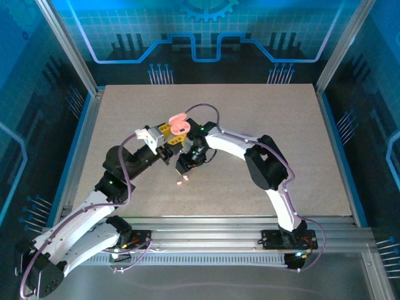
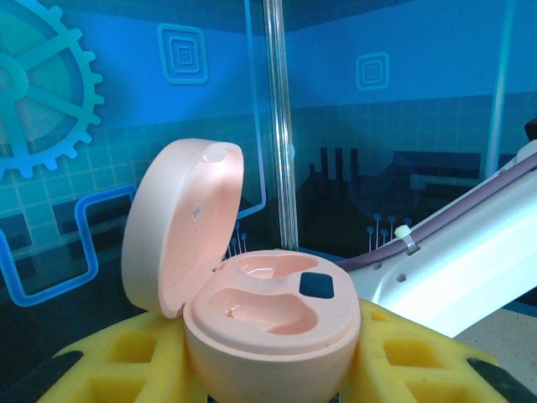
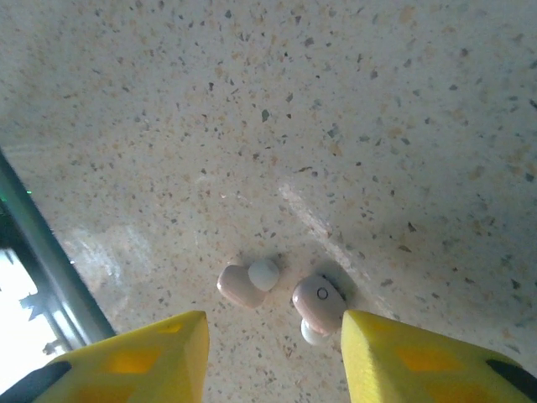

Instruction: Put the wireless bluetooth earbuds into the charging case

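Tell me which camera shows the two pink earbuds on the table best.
Right wrist: both pink earbuds lie clear and large on the table, ahead of the open right gripper. Top external gives a tiny pale speck below that gripper. Left wrist faces the open charging case instead.

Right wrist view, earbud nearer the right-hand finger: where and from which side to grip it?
Grip the earbud across its rounded pink body, from straight above: it lies on the table, white tip at its near end, the other earbud apart from it.

pale pink earbuds, pink case — speckled table
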{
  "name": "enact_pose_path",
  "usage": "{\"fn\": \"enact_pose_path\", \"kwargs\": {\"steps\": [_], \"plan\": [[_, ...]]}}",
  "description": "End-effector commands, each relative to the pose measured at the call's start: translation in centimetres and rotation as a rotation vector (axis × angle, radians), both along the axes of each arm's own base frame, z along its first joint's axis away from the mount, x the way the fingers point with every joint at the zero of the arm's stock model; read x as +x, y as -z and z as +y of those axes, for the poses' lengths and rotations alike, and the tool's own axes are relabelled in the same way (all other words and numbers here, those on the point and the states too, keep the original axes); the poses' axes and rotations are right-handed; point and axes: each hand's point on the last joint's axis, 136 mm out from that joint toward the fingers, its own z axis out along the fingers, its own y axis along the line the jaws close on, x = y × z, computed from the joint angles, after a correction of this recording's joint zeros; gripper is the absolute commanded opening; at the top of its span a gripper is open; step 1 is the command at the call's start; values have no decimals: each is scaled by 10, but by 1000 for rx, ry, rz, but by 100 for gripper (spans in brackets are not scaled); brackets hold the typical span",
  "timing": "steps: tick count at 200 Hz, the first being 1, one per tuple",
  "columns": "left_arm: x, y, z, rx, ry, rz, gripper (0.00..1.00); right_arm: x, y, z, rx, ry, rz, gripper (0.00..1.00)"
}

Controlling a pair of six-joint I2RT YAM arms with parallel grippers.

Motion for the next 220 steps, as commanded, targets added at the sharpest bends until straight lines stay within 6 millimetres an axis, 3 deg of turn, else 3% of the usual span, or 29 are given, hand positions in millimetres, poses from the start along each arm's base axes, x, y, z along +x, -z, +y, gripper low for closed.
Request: {"fn": "enact_pose_path", "kwargs": {"steps": [1, 111, 170, 220], "plan": [[-7, -26, 4, -27, -6, -66, 30, -8, 12, -4, -74, -46, 7, 46], [-6, -25, 3, -32, -2, -59, 30, -15, 31, -3, -168, -98, -14, 37], [-5, -23, 3, -32, -3, -51, 30, -5, 38, -12, -247, -50, -67, 29], [-3, -22, 1, -32, 0, -43, 30, 14, 15, -31, -199, 94, -98, 24]]}}
